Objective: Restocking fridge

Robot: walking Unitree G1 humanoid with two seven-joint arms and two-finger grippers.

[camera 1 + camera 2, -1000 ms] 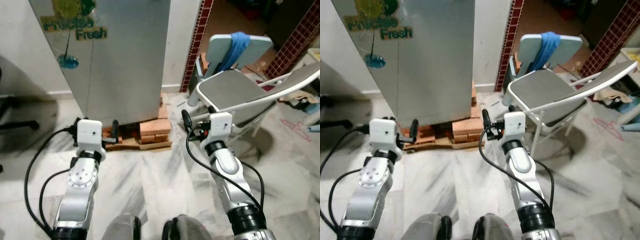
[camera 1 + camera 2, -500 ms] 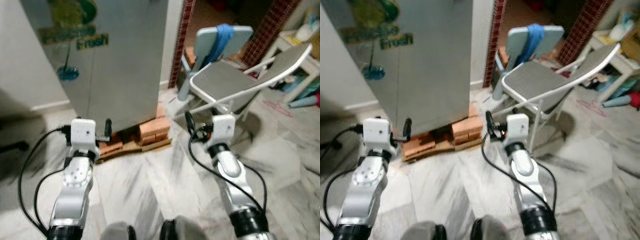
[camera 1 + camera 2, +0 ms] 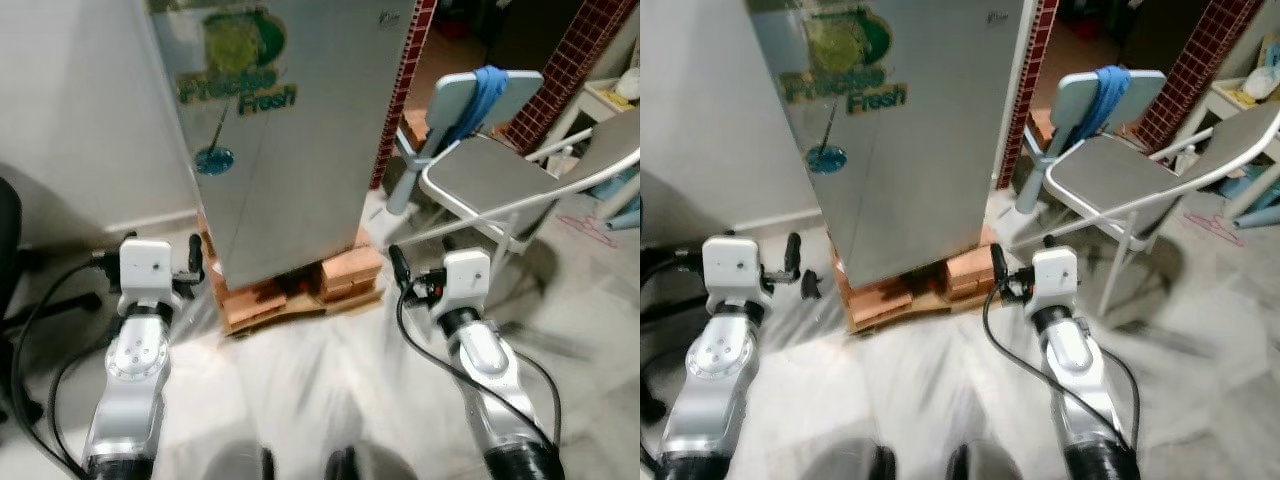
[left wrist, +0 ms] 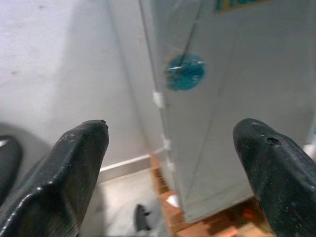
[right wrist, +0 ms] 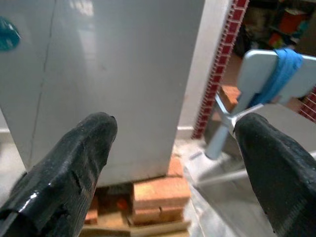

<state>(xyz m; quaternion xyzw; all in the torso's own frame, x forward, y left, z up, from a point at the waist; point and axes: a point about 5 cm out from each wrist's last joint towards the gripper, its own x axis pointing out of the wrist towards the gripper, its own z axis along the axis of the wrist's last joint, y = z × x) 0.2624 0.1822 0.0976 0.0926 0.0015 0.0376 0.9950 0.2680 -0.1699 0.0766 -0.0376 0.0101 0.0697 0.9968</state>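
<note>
The fridge (image 3: pixel 300 140) stands shut straight ahead, a tall grey cabinet whose door carries a green and yellow sticker (image 3: pixel 238 62) reading "Precise Fresh", with a round blue sticker (image 3: pixel 214 159) lower down at the end of a thin line. Its base rests on a stack of bricks (image 3: pixel 345 275) and a wooden board on the pale marble floor (image 3: pixel 940 400). Both silver arms reach forward at about the same height, 1 on either side of the fridge's foot. The left gripper (image 4: pixel 173 148) points at the fridge's left edge beside the white wall — its 2 black fingers (image 4: pixel 79 163) stand wide apart with nothing between them. The right gripper (image 5: pixel 173 148) faces the fridge's lower right corner and the bricks, its fingers (image 5: pixel 74 163) likewise spread and empty. To the right a grey folding chair (image 3: pixel 490 180) stands near the fridge, a blue cloth (image 3: pixel 485 90) draped over the backrest of a separate light-blue chair, with a red brick pillar (image 3: pixel 1028 70) behind.
</note>
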